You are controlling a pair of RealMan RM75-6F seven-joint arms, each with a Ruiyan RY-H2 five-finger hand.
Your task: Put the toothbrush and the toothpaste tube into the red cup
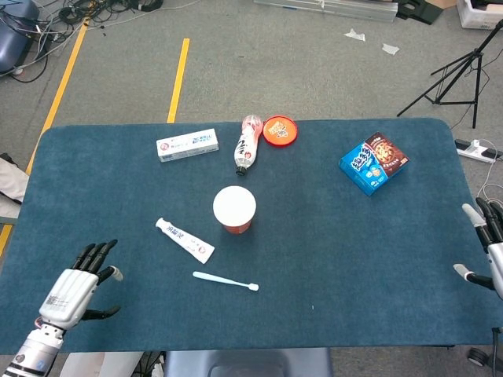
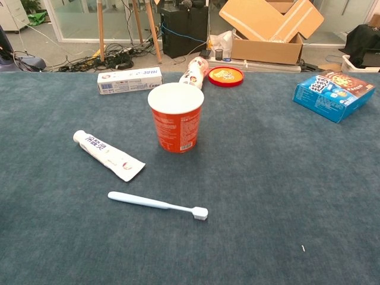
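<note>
The red cup (image 1: pixel 234 210) (image 2: pixel 176 117) stands upright mid-table, its white inside showing nothing in it. A white toothpaste tube (image 1: pixel 185 239) (image 2: pixel 108 155) lies flat to its left front. A pale blue toothbrush (image 1: pixel 225 280) (image 2: pixel 157 205) lies nearer the front edge, bristle end to the right. My left hand (image 1: pixel 76 284) hovers over the table's front left corner, fingers spread, holding nothing, well left of the toothbrush. My right hand (image 1: pixel 486 247) is at the table's right edge, partly cut off, fingers apart and empty. Neither hand shows in the chest view.
At the back lie a boxed toothpaste (image 1: pixel 187 144), a plastic bottle (image 1: pixel 247 144) on its side and a red lid (image 1: pixel 280 129). A blue biscuit box (image 1: pixel 374 162) sits at the back right. The blue cloth table (image 1: pixel 354 259) has open surface on the right.
</note>
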